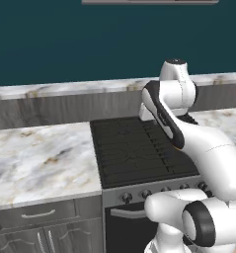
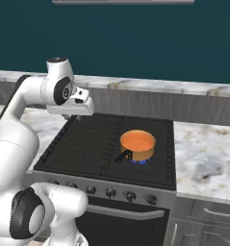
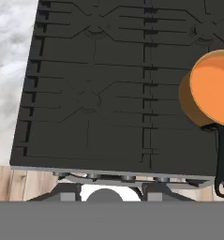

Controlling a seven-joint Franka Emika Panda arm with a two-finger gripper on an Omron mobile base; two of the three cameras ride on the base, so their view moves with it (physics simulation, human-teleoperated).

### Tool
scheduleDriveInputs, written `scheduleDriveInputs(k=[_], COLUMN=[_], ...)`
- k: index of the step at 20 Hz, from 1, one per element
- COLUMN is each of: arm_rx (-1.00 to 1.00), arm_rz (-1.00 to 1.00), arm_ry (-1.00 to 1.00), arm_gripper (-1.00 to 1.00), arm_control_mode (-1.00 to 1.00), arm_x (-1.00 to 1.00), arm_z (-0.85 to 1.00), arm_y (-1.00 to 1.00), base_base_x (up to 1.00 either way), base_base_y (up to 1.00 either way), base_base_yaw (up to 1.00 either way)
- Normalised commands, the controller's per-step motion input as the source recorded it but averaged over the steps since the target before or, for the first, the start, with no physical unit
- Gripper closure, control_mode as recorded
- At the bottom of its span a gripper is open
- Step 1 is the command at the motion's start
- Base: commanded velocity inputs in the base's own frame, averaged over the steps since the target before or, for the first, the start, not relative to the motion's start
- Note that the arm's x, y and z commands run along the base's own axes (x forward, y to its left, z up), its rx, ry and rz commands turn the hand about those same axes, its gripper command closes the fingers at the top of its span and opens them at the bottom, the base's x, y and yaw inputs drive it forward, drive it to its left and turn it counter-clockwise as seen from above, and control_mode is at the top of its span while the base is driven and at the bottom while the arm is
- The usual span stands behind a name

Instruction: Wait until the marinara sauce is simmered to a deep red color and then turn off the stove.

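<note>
The marinara sauce (image 2: 138, 140) is a smooth orange disc in a small copper-tan pot (image 2: 145, 153) on the front right burner of the stove (image 2: 87, 144). A small blue flame (image 2: 139, 162) shows under the pot, and its short dark handle (image 2: 122, 157) points toward the front. The hand view looks down on the sauce (image 3: 214, 86) at its right edge, with the handle (image 3: 223, 159) below it. My gripper (image 2: 72, 115) hangs open and holding nothing above the stove's back left corner, well left of the pot. A row of dark knobs (image 2: 110, 193) lines the grey steel front.
Marble counters flank the stove on the left (image 1: 40, 158) and on the right (image 2: 208, 149). A raised grey ledge (image 2: 184, 103) runs along the back wall. My own arm (image 1: 203, 148) covers the right side of the stove in the left base view. The oven door handle (image 2: 126, 211) sits below the knobs.
</note>
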Motion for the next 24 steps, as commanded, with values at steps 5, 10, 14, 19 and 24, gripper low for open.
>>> scheduleDriveInputs(k=[5, 10, 14, 19, 24], arm_rx=[0.00, 0.01, 0.01, 0.03, 0.04], arm_rz=[0.03, 0.00, 0.00, 0.01, 0.00], arm_ry=[0.00, 0.00, -0.03, -0.06, -0.07], arm_gripper=[-1.00, -1.00, -1.00, -1.00, -1.00], arm_control_mode=[-1.00, -1.00, -1.00, -1.00, -1.00], arm_x=[-0.04, -0.19, -0.32, -0.41, -0.33], arm_z=[-0.01, 0.00, 0.00, 0.00, -0.02], arm_y=[-0.04, -0.35, -0.61, -0.82, -0.82], base_base_x=[0.00, 0.00, 0.00, 0.00, 0.00], base_base_y=[0.00, 0.00, 0.00, 0.00, 0.00], base_base_yaw=[0.00, 0.00, 0.00, 0.00, 0.00])
